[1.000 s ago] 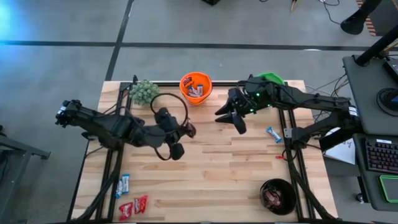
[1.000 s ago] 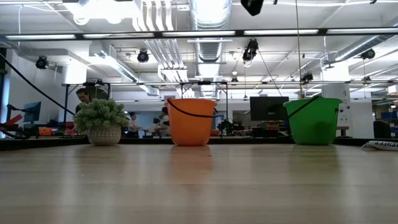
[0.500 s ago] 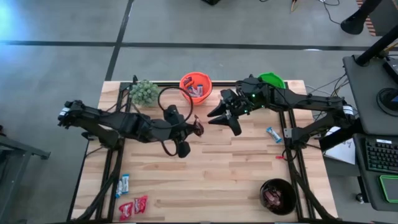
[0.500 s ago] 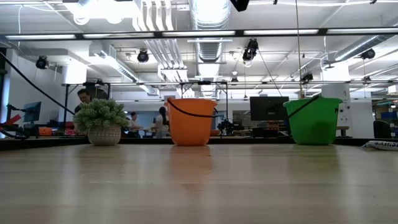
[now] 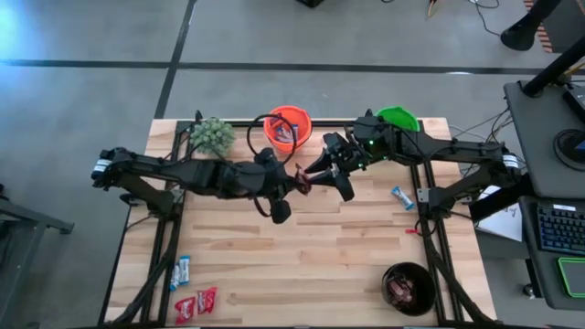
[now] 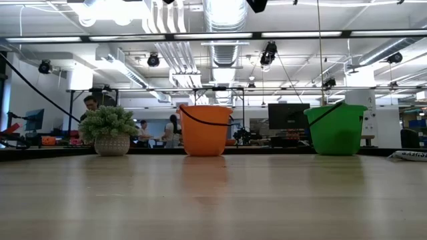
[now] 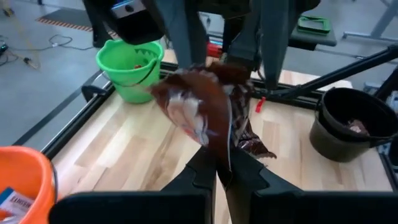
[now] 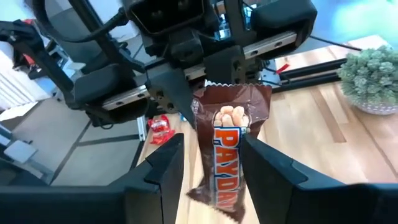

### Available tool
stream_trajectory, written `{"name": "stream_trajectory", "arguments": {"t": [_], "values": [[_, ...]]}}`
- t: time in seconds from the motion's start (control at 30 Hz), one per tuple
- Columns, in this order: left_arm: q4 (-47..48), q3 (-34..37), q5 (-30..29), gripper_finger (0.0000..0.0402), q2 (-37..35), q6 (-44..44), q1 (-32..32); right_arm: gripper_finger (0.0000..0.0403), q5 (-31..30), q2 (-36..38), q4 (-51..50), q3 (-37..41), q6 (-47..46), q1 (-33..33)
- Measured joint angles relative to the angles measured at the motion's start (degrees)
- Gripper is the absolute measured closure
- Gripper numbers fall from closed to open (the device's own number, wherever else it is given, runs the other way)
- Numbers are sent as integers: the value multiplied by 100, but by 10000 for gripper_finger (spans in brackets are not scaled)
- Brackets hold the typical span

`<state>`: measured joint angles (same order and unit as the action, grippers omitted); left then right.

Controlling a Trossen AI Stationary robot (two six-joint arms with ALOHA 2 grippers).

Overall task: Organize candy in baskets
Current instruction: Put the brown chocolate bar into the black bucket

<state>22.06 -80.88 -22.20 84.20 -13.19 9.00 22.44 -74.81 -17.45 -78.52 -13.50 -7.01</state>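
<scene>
Wooden tabletop (image 5: 311,238) under workshop lights, grey floor around. Above its middle, off the wood: a brown bar (image 8: 227,146), pinched at its upper end by the left gripper (image 5: 294,176), pressed together on the wrapper. Hanging between the fingers (image 8: 163,171) of the right gripper (image 5: 322,171), spread on either side of the bar, not yet touching by the look of the right wrist view. A handover, judging by the pose.

Outward: orange basket (image 5: 287,127) just behind the grippers, with candy inside; green basket (image 5: 398,117) behind the right arm; black basket (image 5: 408,287) at the near right corner, holding dark wrappers. Blue-white bar (image 5: 402,196) loose near the right rail. Two more blue-white bars (image 5: 182,271) and two red bars (image 5: 196,304) at the near left corner. Plant (image 5: 211,134) at the far left.

For doing it well: close the right fingers squarely on the bar's lower half, clear of the left fingertips; release from the left only once that grip is firm; then probably across to the black basket. Main risk: a slippery wrapper twisting or dropping between grips.
</scene>
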Motion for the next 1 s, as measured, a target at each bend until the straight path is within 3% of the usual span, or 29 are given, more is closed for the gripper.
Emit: {"name": "stream_trajectory", "arguments": {"t": [0.17, 0.57, 1.0], "values": [[-284, 0, 125, 401, -2, 166, -36, 257, -322, -18, 3, -7, 2, 0], [-382, 0, 190, 401, -2, 273, -144, 261, -303, -46, 5, -7, 2, 10], [-500, 0, 237, 401, 15, 468, -217, 340, -254, -164, 112, -11, -254, 9]]}}
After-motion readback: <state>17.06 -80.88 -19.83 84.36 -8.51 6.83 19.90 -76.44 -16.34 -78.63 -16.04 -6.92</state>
